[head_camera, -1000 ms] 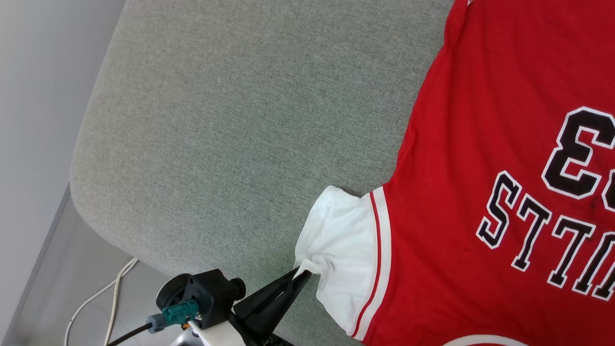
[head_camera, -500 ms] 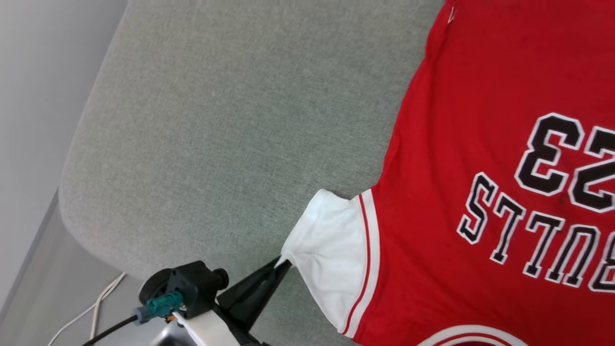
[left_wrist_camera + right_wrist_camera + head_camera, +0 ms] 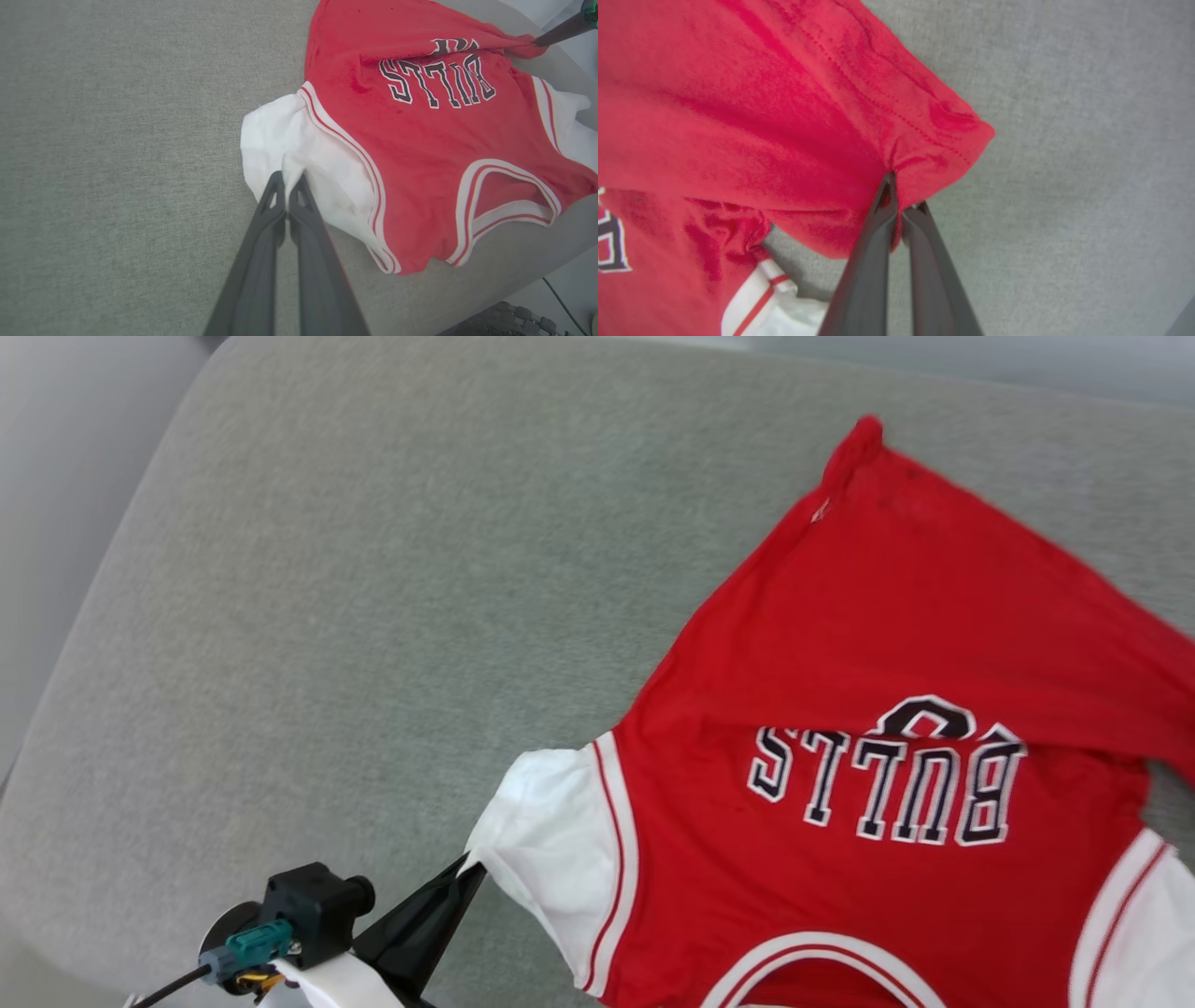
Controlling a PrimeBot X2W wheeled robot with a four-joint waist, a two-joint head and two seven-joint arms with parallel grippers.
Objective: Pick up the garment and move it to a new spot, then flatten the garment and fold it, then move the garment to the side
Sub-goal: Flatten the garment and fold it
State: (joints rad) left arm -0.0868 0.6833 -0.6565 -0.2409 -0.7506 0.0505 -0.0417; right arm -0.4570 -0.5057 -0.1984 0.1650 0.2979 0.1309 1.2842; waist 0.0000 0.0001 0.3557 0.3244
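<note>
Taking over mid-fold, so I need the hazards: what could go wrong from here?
1. The left claw pinches only a small tuck of the white sleeve; it may slip under pull.
2. The right claw holds just one hem corner, so the fold in the garment lies slanted and may crease crookedly.

Folded-over cloth of the garment [image 3: 887, 896] covers what looks like a number; one sleeve runs off-frame.

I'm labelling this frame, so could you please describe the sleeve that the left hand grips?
On the grey cushion lies a red jersey printed BULLS. Its white sleeve toward the cushion's bare side is the one, its edge pinched in the left hand; the other sleeve lies free.
</note>
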